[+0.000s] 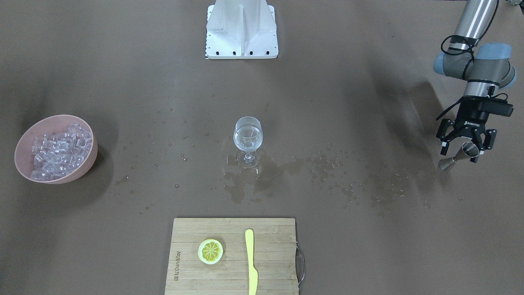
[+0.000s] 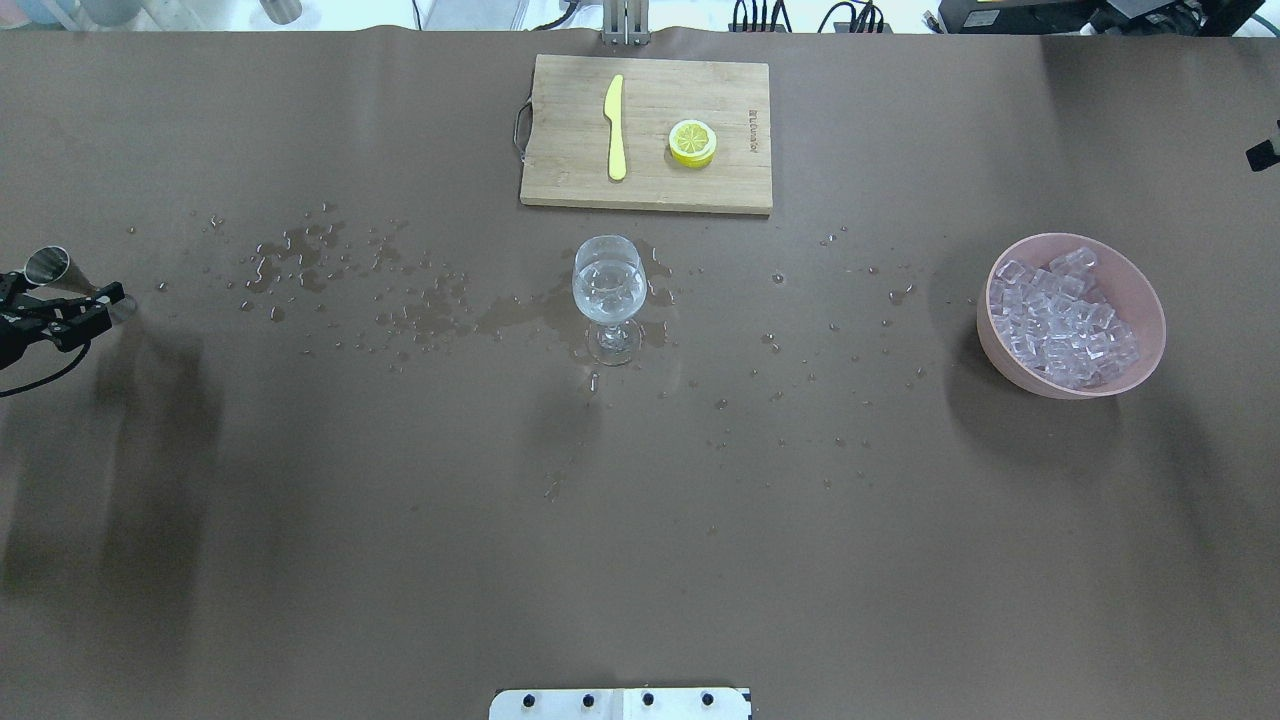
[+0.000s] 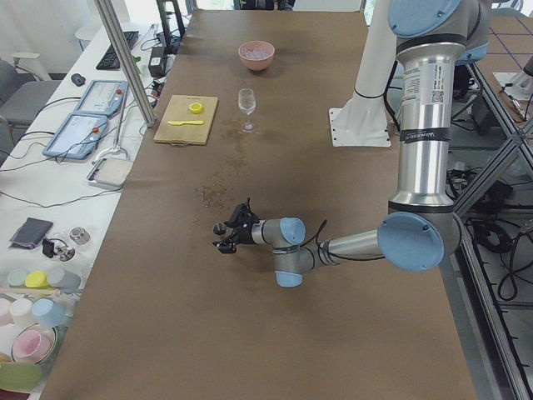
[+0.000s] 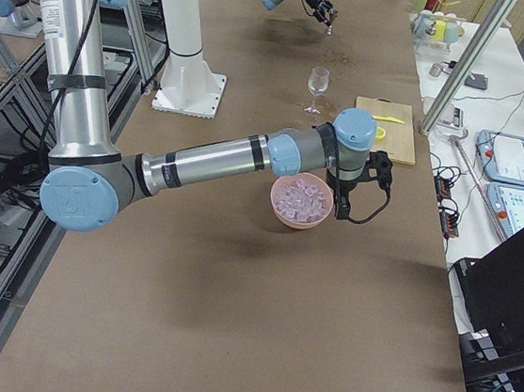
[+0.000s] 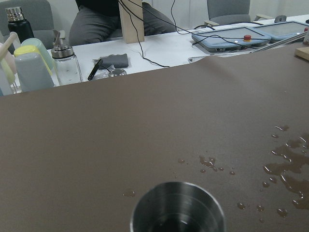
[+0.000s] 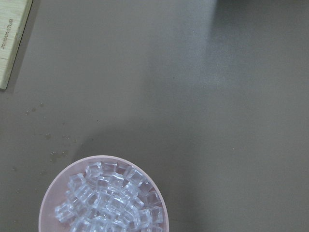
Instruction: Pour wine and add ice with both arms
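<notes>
A wine glass (image 1: 247, 137) stands upright at the table's middle with a little clear wine (image 1: 247, 142) in its bowl; it also shows in the overhead view (image 2: 608, 290). Ice cubes (image 1: 59, 151) fill a pink bowl (image 1: 88, 166) on the robot's right, seen too in the right wrist view (image 6: 108, 200). My left gripper (image 1: 460, 155) is low at the table's left end, its jaws spread on either side of a steel jigger (image 1: 470, 149) that stands between them. My right gripper (image 4: 341, 203) hangs by the bowl's far side; its fingers are hard to make out.
A wooden cutting board (image 1: 233, 278) at the operators' edge carries a lemon slice (image 1: 210, 251) and a yellow knife (image 1: 250, 262). Water spills (image 1: 245, 180) spread from the glass toward the jigger. The white base block (image 1: 241, 30) is on the robot's side.
</notes>
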Tool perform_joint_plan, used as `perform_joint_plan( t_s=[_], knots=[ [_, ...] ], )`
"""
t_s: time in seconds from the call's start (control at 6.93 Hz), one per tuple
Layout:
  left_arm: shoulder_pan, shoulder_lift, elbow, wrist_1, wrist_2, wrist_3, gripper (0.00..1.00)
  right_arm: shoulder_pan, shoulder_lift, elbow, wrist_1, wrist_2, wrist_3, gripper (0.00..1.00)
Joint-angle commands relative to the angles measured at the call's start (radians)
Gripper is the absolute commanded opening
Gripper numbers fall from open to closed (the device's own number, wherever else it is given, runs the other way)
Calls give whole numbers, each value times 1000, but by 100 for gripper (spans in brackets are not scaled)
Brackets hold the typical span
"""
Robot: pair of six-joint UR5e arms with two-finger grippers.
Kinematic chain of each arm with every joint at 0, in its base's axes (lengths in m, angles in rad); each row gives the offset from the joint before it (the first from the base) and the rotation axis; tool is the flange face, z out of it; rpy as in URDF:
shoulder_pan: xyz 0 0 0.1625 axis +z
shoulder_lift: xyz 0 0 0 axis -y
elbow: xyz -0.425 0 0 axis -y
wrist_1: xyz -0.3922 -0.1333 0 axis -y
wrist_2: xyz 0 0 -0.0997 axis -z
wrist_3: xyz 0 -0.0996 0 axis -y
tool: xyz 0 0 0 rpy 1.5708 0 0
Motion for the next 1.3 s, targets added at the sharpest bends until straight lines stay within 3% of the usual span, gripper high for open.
perform_joint_plan(
  t_s=[0.0, 0.43, 0.58, 0.72, 0.87, 1.15],
  knots=[
    [21, -13, 22, -3, 22, 3, 79, 0, -1, 8, 0, 1, 3, 100],
    [21, 2, 21, -6, 15, 9, 49, 0, 0, 11, 0, -1, 3, 100],
    [21, 2, 19, -5, 13, 9, 33, 0, 0, 14, 0, -1, 3, 100],
    [21, 1, 14, -5, 13, 6, 7, 0, 0, 20, 0, -1, 3, 100],
    [21, -10, 10, -3, 18, 7, 0, 0, -6, 22, 0, -1, 15, 100],
    [21, -16, -18, 5, 10, 0, 0, 0, -6, 26, 0, -1, 21, 100]
  ],
)
